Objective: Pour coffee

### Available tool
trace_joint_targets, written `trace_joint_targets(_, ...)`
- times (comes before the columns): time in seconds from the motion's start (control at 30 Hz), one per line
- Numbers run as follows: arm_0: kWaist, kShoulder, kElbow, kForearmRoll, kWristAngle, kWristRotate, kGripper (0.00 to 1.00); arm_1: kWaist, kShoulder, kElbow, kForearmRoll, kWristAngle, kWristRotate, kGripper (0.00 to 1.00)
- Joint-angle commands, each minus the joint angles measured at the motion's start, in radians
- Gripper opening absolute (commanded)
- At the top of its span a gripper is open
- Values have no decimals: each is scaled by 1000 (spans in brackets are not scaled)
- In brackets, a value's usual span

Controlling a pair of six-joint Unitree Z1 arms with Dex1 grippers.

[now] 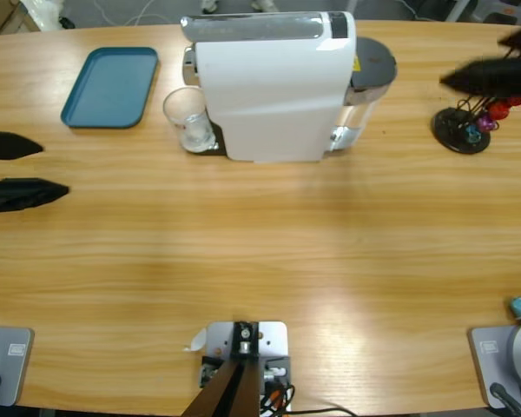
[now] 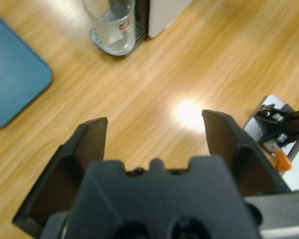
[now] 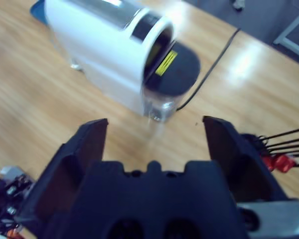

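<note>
Left gripper (image 2: 154, 134) spread wide, holding nothing, above bare table (image 1: 260, 252). Right gripper (image 3: 154, 134) likewise spread, empty. Glass (image 1: 188, 119) stands at coffee machine (image 1: 273, 87), nine o'clock side, touching neither gripper.

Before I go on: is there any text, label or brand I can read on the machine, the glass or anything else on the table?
Nothing can be read.
Yellow label on the coffee machine, beside its dark lid: has print, too blurred to read.
Red mark on the glass standing at the machine: too small to read.
Blue tray: no writing visible.
Capsule stand: no writing visible.
</note>
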Motion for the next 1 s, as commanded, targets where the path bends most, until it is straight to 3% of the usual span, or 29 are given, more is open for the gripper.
trace_joint_targets(0.03,-8,-2,-27,90,68,-74,800,-65,138,-65,-4,-42,-91,0)
trace_joint_targets(0.17,-8,19,-29,105,70,-89,724,-118,190,-107,-13,38,-97,0)
trace_joint_targets(0.37,-9,32,3,63,106,-118,724,-148,255,-190,-1,138,-157,0)
trace_joint_targets(0.57,-9,51,-7,62,122,-116,724,-151,406,-431,199,218,-298,0)
trace_joint_targets(1.0,-17,70,-10,63,120,-116,724,-110,577,-615,317,202,-367,0)
